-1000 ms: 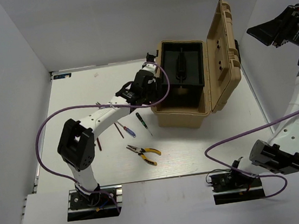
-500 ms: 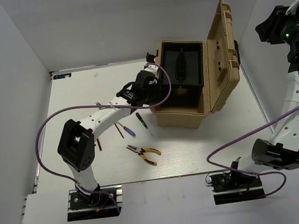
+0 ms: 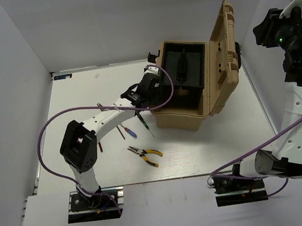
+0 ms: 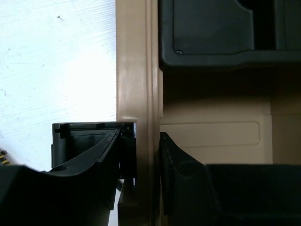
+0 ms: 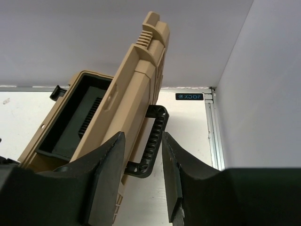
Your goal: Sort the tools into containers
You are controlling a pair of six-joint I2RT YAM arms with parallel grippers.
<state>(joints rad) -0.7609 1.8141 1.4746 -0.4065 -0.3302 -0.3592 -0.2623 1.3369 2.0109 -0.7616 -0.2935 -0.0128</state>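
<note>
Yellow pliers [image 3: 147, 156] | long axis diagonal | jaws far-left, handles near-right

1 yellow-handled pliers [image 3: 145, 156] lies flat on the surface, handles spread. Beyond it lie 2 screwdrivers, a blue/red-handled screwdriver [image 3: 127, 132] and a green/black-handled screwdriver [image 3: 142, 120], beside the tan case [image 3: 179, 118], whose lid stands open.

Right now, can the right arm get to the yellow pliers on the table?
Probably, but not at once. The right claw hangs high beside the toolbox lid, far from the yellow pliers. They lie uncovered on the table in front of the toolbox, so the arm must swing down first.
</note>
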